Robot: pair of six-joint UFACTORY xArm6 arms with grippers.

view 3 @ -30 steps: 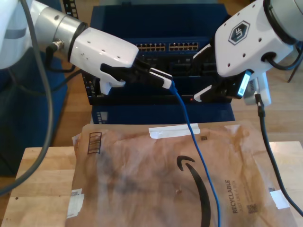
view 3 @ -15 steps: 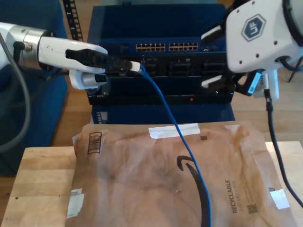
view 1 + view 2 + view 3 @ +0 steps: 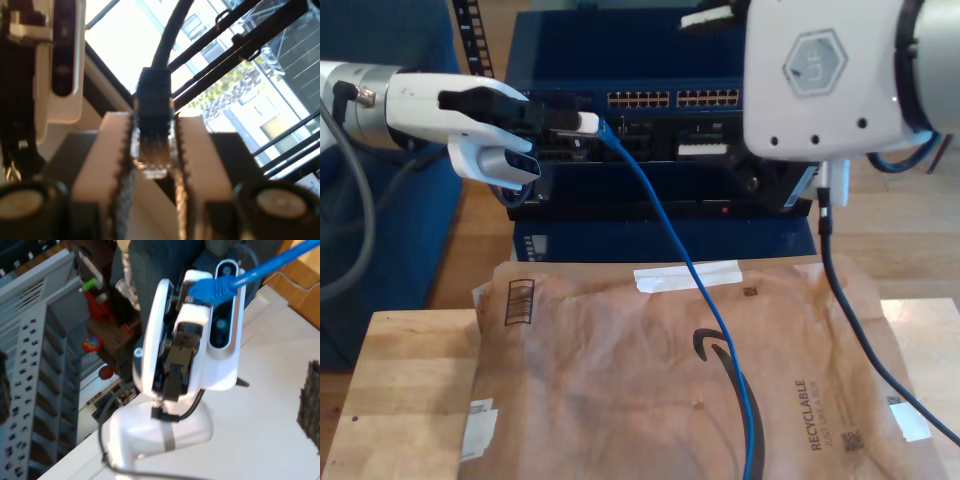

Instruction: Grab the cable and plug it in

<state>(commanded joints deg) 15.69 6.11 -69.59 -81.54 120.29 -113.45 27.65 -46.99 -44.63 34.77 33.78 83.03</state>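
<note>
Nearest: a crumpled brown paper mailer [image 3: 620, 380] lies over the wooden counter [image 3: 410, 370]. It is printed "RECYCLABLE" with a black smile-arrow mark, has a box-stack symbol at one corner, and carries strips of white tape. Smaller print under "RECYCLABLE" is too small to read.

The cable [image 3: 690, 270] runs bright blue up across the mailer from the near edge, lifting off it toward the rack. A thicker black cable [image 3: 850, 330] hangs from the arm on the exterior view's right. It is robot wiring, not the task's thing.

Farther back, the first end effector [image 3: 582, 122], on the arm at the exterior view's left, is closed on the plug [image 3: 152, 155]. The first wrist view shows the clear clip end pinched between ridged pads [image 3: 197, 150], contacts back between the fingers and boot out past the fingertips — held that way, the tip cannot go straight into a socket. It is in the air, well above the network switch [image 3: 670, 100], short of the port rows.

The second end effector [image 3: 155, 395] looks spread wide, its dark pads [image 3: 309, 400] at the frame edges and nothing between. Its camera faces the first one, likely so the gripper can take over the plug. The second arm [image 3: 820, 80] bears a hexagon logo, lettering unreadable.

The plug is not yet seated.
</note>
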